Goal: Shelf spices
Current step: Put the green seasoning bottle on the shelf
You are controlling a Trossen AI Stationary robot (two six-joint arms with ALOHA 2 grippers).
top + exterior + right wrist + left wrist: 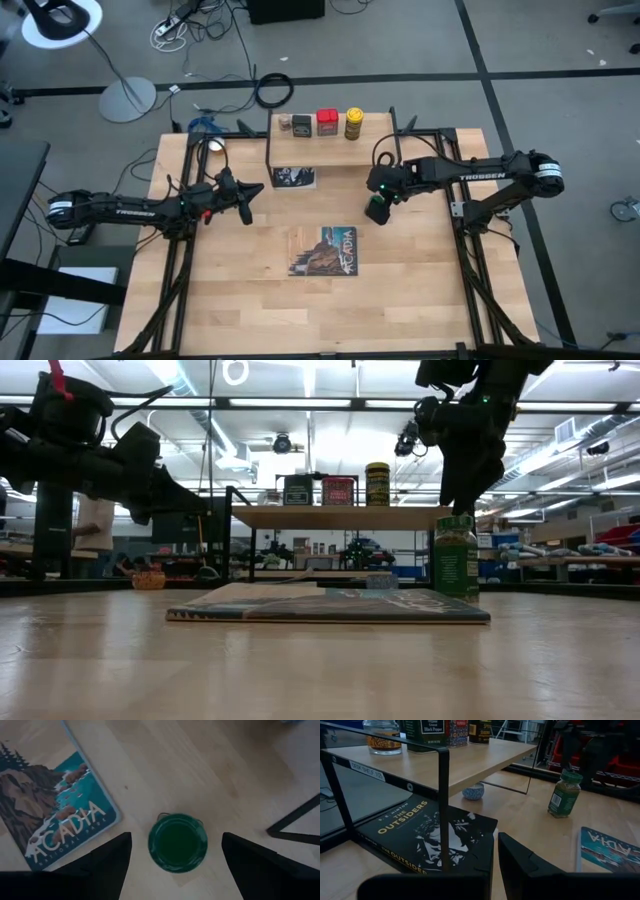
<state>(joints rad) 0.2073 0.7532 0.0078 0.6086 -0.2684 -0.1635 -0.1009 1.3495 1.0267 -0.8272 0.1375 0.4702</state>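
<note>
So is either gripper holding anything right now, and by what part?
No. The right gripper hangs open above the green-capped jar, fingers either side of the cap, not touching. The left gripper is shut and holds nothing.

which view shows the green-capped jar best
The left wrist view: the whole green-capped jar stands upright on the tabletop, cap to base. The low view shows it side-on under the open right tool. The right wrist view shows only its cap from above. The high view mostly hides it under that tool.
</note>
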